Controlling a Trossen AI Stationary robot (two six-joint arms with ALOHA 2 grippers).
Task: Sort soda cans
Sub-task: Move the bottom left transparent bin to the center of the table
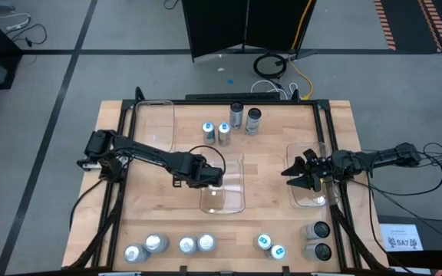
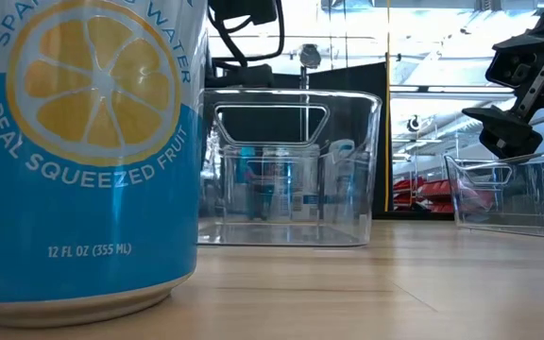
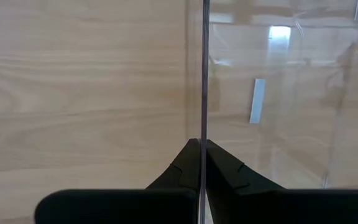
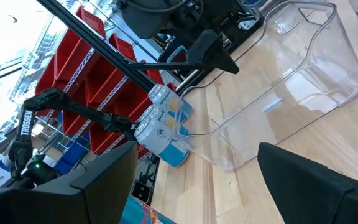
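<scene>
**High view: both arms at the bins, every can standing free**

High view shows me the cans in two rows. On the far side stand two blue-topped cans [image 1: 216,132] and, just to their right, two dark cans [image 1: 245,118]. On the near edge stand four silver-topped cans [image 1: 167,245] at the left, two more blue-topped ones [image 1: 270,246] right of centre, and two dark ones [image 1: 318,239] at the right. All are upright, long axis vertical, and none sits in a bin.

My left gripper [image 1: 215,175] is at the table's middle, clamped on the left wall of the middle bin [image 1: 235,201]; the left wrist view shows the clear wall pinched tight between the two fingers [image 3: 182,174]. My right gripper [image 1: 299,172] hangs with its fingers spread wide over the right bin [image 1: 313,201], grasping nothing.

I judge the near dark pair closest to the right gripper, on its near side. The far blue pair lies beyond the left gripper.

A third bin [image 1: 154,123] lies at the far left. The low view is largely blocked by one can's blue-and-yellow label [image 2: 78,151], so most cans are hidden there.
</scene>
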